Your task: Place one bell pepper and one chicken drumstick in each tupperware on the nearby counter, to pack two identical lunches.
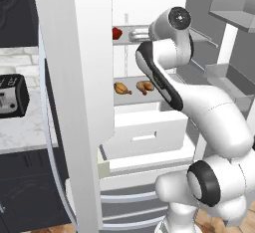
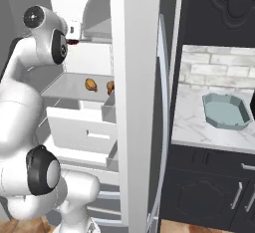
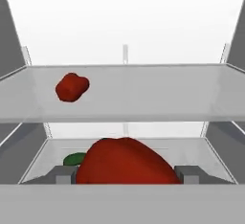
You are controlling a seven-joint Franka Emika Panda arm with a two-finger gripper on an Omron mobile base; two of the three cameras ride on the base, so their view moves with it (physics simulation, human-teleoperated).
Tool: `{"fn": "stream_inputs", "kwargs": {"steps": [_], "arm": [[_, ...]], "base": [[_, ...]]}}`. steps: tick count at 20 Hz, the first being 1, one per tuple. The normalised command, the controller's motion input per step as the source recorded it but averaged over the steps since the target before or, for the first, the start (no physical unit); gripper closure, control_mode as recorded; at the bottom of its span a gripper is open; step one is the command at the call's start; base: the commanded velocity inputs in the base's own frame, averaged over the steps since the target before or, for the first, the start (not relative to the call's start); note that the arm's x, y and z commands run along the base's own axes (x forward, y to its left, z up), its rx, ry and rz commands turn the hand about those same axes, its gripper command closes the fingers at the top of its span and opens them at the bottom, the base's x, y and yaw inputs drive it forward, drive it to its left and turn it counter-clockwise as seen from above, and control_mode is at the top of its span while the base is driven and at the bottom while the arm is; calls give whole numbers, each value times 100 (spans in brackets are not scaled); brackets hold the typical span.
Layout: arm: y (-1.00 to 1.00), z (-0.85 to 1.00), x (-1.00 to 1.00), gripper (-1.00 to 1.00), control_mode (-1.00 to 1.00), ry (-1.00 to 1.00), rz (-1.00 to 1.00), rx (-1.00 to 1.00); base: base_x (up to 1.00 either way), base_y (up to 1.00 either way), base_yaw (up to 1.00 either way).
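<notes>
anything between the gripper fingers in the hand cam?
Yes: in the hand view a red bell pepper sits between the gripper's two fingertips, its green stem toward the left one. A second pepper lies on the shelf above.

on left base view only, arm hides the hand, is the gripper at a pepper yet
Observer: In the hand view, a glossy red bell pepper sits between the tips of the two-finger gripper. I cannot tell whether they press it.
Operator: any other pepper in there
Observer: Yes, a second red bell pepper lies farther back on a grey fridge shelf, apart from the gripper.
Operator: where's the tupperware
Observer: The right base view shows a pale teal octagonal tupperware, empty, on the white marble counter.
</notes>
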Motion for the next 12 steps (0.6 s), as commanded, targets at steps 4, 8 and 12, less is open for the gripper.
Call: {"fn": "stream_inputs", "kwargs": {"steps": [4,8,12], "arm": [[28,-95,-100,100,-100,71,-1,0],[20,-100,-100,100,-100,65,0,0],[19,-50,-50,100,100,28,0,-2]], "base": [[0,0,0],[0,0,0],[-50,22,0]]}}
